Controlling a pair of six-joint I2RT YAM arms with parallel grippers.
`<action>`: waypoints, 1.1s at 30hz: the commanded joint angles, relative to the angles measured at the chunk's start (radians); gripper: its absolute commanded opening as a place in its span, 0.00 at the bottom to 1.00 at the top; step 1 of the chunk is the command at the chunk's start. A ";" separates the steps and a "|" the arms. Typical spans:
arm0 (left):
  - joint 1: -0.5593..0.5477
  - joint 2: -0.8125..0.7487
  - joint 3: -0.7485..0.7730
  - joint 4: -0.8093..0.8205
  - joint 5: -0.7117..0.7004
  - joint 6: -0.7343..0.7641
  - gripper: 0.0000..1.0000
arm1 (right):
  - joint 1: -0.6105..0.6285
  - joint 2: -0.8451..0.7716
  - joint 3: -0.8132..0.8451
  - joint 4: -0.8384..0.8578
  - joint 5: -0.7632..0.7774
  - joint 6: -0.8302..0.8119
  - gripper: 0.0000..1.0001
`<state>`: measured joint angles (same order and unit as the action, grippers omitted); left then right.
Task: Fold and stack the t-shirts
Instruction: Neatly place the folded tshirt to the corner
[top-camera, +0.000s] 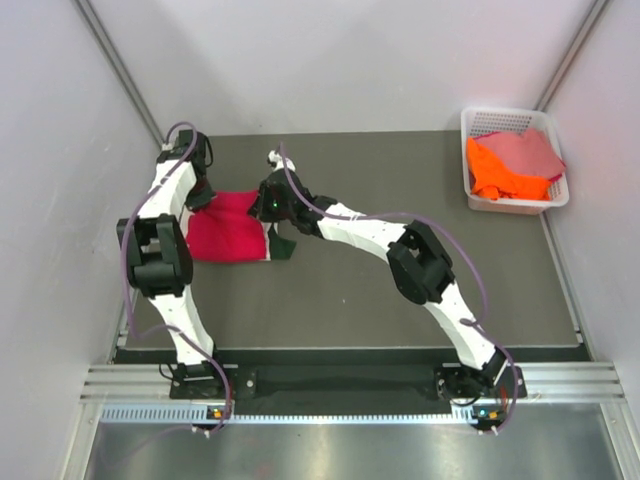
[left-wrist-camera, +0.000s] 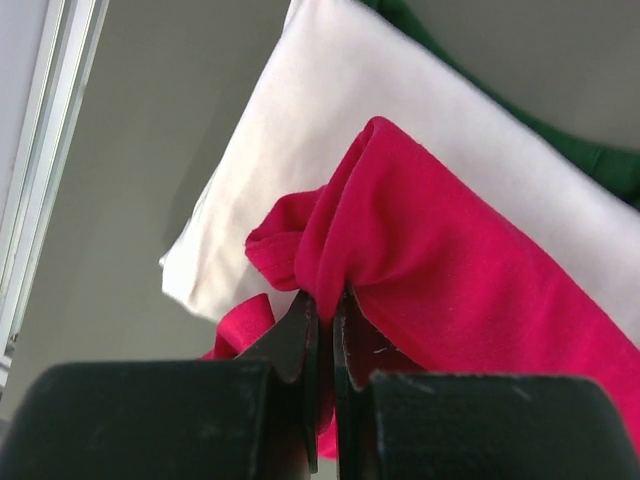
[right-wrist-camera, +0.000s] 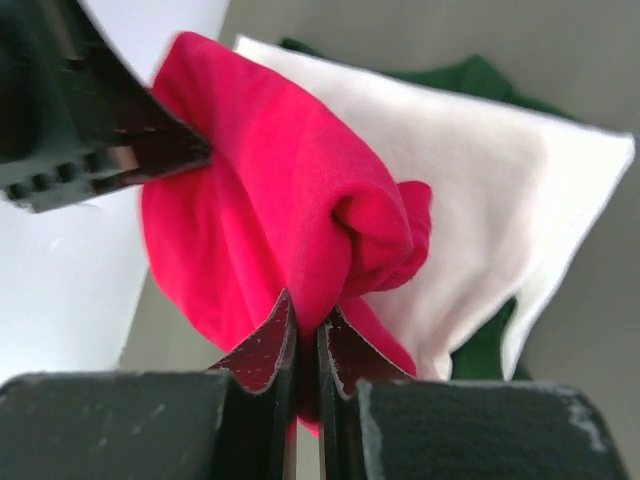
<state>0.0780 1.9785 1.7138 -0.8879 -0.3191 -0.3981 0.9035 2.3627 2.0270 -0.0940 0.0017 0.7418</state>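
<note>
Our left claw (left-wrist-camera: 322, 300) is closed down to a thin slit on the red tee (left-wrist-camera: 440, 260), with a bunched fold of the cloth pinched between its dark fingertips. Our right claw (right-wrist-camera: 305, 318) is just as narrow and grips another gathered edge of the same tee, where the fabric rolls into a small knot just above the tips. From above we see the two claws close together at the left-centre of the counter (top-camera: 400, 180), with the red tee spread between them, the left claw at its left edge and the right claw at its right. In both wrist views the red tee lies across a white tee (left-wrist-camera: 330, 100), which is flat and shows past the red on its far side. A green tee (right-wrist-camera: 470, 75) peeks out from under the white one along the far edge, and from above we see a dark corner of it just beside the red tee, on the right. The pinched folds are lifted clear of the white tee. Well apart, at the far right corner of the counter, a white basket (top-camera: 480, 120) holds an orange tee (top-camera: 495, 175) and a pink tee (top-camera: 530, 150), the orange lying partly over the pink.
</note>
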 joint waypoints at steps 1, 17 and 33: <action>0.017 -0.131 -0.064 0.053 -0.037 -0.004 0.00 | 0.032 -0.128 -0.063 0.063 0.059 -0.016 0.00; 0.020 -0.308 -0.125 -0.036 -0.048 0.007 0.00 | 0.130 -0.272 -0.202 0.076 0.166 -0.056 0.00; 0.026 -0.159 -0.106 0.032 -0.006 0.007 0.00 | 0.069 -0.120 -0.117 0.083 0.093 -0.004 0.00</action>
<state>0.0902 1.7832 1.5688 -0.9073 -0.3042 -0.4004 1.0012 2.2181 1.8427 -0.0380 0.1154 0.7250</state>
